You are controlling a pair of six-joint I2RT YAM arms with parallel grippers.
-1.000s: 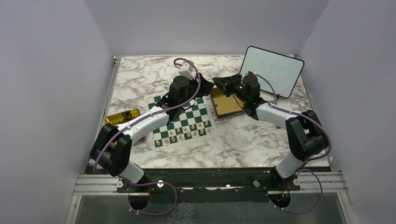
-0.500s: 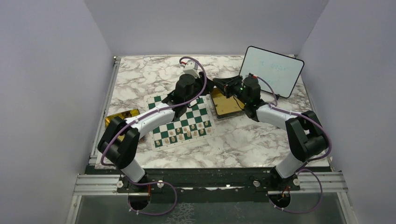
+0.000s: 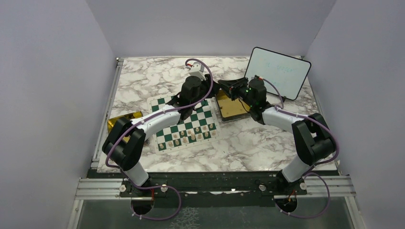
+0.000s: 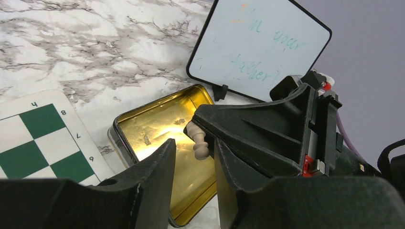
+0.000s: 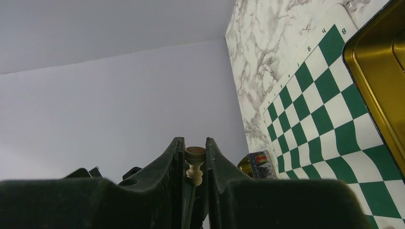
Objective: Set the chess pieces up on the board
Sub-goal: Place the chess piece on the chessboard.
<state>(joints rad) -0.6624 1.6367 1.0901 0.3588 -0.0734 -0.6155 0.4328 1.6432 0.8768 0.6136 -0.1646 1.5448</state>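
The green-and-white board (image 3: 198, 116) lies mid-table, and several cream chess pieces (image 3: 184, 139) stand in its near rows. My right gripper (image 5: 195, 144) is shut on one cream chess piece (image 5: 195, 163), held sideways above the gold tin (image 3: 232, 108). In the left wrist view that piece (image 4: 198, 141) sticks out of the right gripper's fingers, between my left gripper's (image 4: 193, 153) fingertips. The left gripper is open, with a gap showing on the piece's left side. Both grippers meet tip to tip just right of the board's far corner (image 3: 216, 88).
A framed whiteboard (image 3: 278, 71) leans at the back right, behind the open gold tin (image 4: 157, 125). A second gold tin (image 3: 125, 119) lies left of the board. The board's corner (image 4: 45, 136) shows at the left of the left wrist view.
My left arm has edged right, closer to the right gripper. Its jaws have narrowed around the held piece. The right arm has stayed still.
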